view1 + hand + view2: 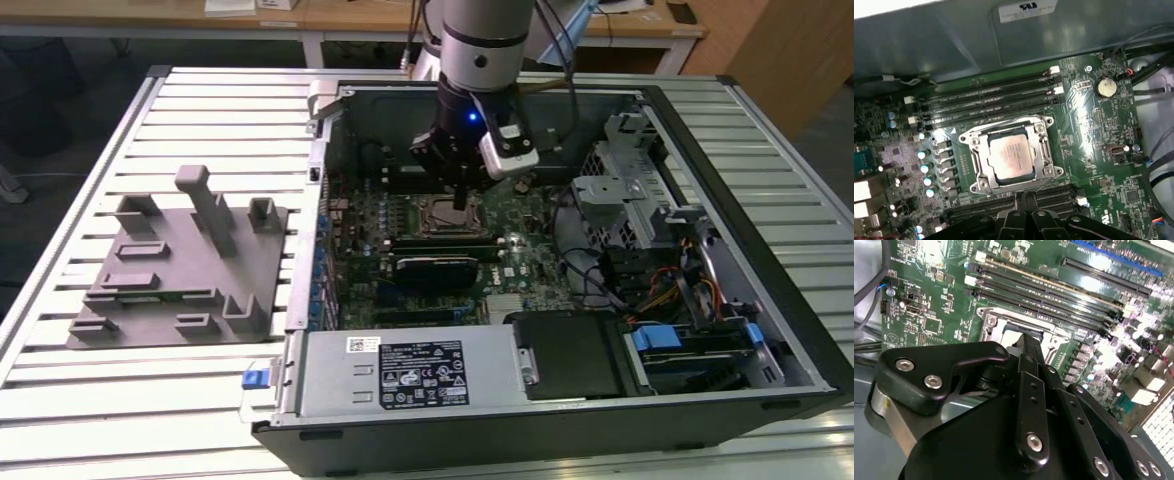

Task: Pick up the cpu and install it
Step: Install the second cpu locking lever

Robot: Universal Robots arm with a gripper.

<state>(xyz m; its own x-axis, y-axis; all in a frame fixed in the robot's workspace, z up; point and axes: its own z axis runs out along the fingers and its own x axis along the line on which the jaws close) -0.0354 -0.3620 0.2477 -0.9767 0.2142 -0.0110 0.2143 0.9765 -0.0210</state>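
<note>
Grey fixture blocks (180,265) sit on the table's left side in the exterior view. Next comes the open computer case (561,400). Over its motherboard (1094,135) hangs the gripper (461,203), fingers pressed together, holding nothing. Right beside them, the cpu (1011,156) lies flat inside its socket frame (1041,127).

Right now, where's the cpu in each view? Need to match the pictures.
Exterior view: cpu sits in the socket frame mid-motherboard, directly under the gripper.
First wrist view: cpu seated inside the socket frame, beyond the gripper.
Second wrist view: socket frame partly behind the gripper; cannot tell the chip itself.
Shared landmark: the socket frame.
</note>
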